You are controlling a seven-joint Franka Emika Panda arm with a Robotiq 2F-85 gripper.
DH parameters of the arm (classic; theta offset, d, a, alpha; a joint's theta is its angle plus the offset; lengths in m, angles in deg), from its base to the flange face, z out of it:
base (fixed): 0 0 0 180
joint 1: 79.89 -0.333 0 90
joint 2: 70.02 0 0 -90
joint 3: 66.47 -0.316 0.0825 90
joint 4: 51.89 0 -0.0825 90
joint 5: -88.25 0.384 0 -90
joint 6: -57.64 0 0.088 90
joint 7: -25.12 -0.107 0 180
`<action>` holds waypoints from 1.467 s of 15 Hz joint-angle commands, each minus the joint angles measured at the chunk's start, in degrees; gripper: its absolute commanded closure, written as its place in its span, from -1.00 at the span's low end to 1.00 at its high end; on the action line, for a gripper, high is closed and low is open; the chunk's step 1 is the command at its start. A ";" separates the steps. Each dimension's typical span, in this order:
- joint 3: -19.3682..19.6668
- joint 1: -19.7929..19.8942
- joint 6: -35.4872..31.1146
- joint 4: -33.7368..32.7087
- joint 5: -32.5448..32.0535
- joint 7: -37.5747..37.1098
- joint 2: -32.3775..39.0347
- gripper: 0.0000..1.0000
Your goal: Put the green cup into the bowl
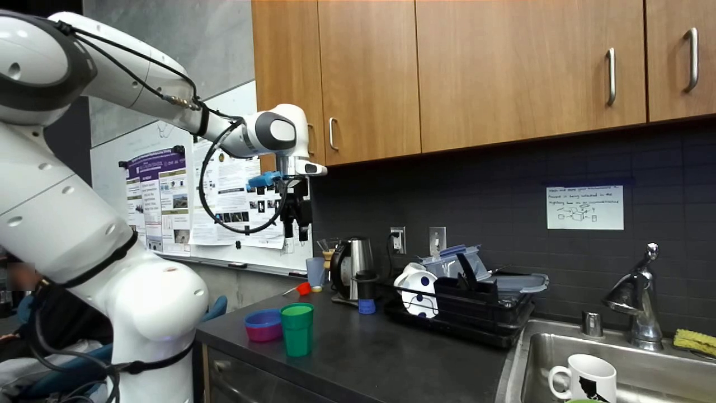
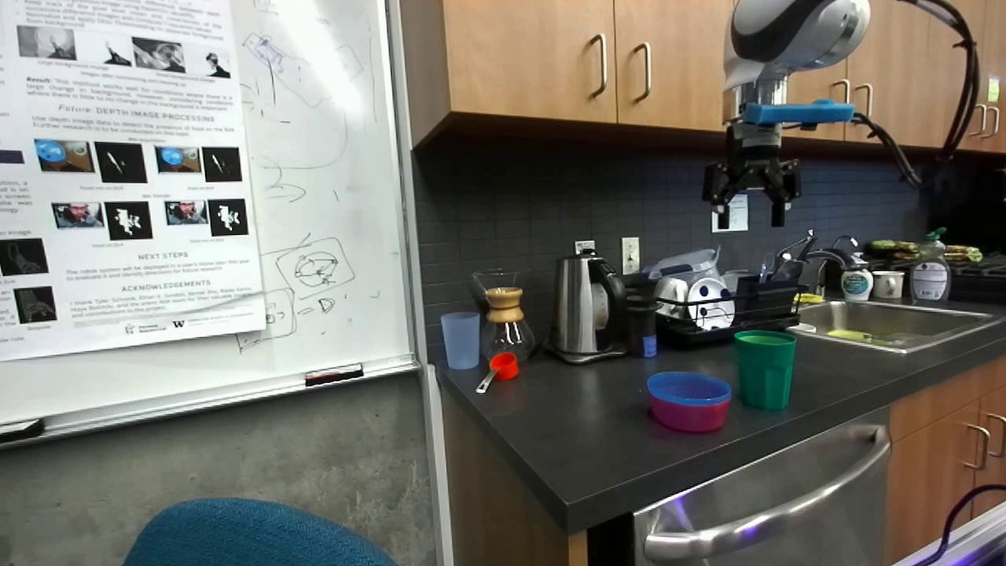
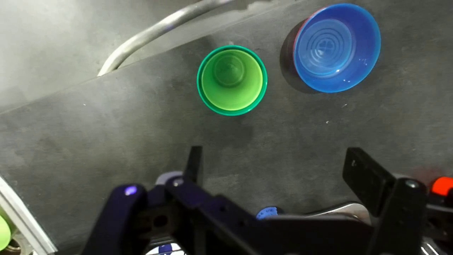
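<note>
My white arm (image 1: 61,201) stands nearest the camera in an exterior view, beside a dark table (image 1: 403,358). My hand (image 2: 750,217) hangs high, spread, holding nothing. The green cup (image 1: 297,334) stands there upright beside the magenta bowl (image 1: 263,334); I judge grasping, carrying and placing remain. In an exterior view they overlap; the wrist view shows a gap.

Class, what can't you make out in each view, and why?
White handwritten paper note, in an exterior view: writing too small to read surely.
Bright-green object near the white printed mug, in an exterior view: cut off by the bottom edge.
Tall green plastic cup, in both exterior views: inner floor hidden by its own wall.
Small red scoop, in the wrist view: cut off by the right edge.
</note>
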 commanded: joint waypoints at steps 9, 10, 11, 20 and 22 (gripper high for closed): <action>3.03 1.88 -5.49 10.03 0.63 0.46 3.53 -1.00; 3.08 1.97 -6.27 11.16 0.52 0.44 3.62 -1.00; 3.08 2.05 -6.95 12.17 0.34 0.35 3.68 -1.00; 4.48 2.51 -15.24 18.13 0.11 1.29 5.20 -1.00; 4.49 2.59 -16.81 18.04 -0.05 1.20 6.32 -1.00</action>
